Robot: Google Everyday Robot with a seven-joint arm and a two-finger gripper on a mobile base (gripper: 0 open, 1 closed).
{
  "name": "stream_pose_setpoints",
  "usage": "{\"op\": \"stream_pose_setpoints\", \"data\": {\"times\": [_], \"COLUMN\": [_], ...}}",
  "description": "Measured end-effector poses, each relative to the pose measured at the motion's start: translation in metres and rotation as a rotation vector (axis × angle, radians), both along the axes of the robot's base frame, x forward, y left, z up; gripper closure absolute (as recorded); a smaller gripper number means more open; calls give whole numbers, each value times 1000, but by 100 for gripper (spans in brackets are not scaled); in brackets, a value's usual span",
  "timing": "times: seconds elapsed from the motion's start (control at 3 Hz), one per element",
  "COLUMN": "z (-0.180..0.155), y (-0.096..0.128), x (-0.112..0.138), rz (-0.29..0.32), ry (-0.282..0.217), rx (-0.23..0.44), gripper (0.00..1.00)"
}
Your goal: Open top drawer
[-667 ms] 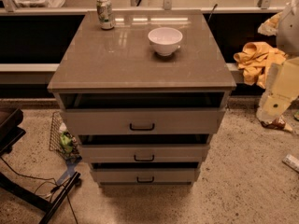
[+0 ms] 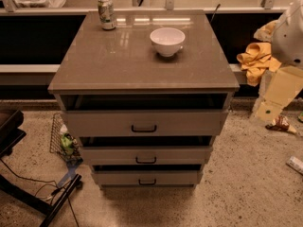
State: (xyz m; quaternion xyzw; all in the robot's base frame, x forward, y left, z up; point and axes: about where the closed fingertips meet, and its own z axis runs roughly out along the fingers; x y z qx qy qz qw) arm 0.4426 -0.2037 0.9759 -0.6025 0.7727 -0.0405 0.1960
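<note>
- Grey-taupe top drawer [image 2: 99, 123] is seen just under the countertop [image 2: 128, 63], partly pulled out, well left of the gripper [image 2: 271, 109].
- Gripper is held low at the right edge; whether it is spread or closed cannot be told.
- Black bar handle [image 2: 144, 128] could be missed across that sideways gap.

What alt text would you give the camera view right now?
The top drawer stands pulled partly out of a grey-taupe cabinet, a dark gap above its front. The claw hangs to the cabinet's right, away from the handle. A white bowl and a can sit on top.
</note>
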Motion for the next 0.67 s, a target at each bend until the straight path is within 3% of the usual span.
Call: {"op": "stream_pose_setpoints", "data": {"times": [0.67], "z": [-85], "y": [23], "x": [11], "rz": [52], "ry": [-40], "rx": [177], "gripper": [0]}}
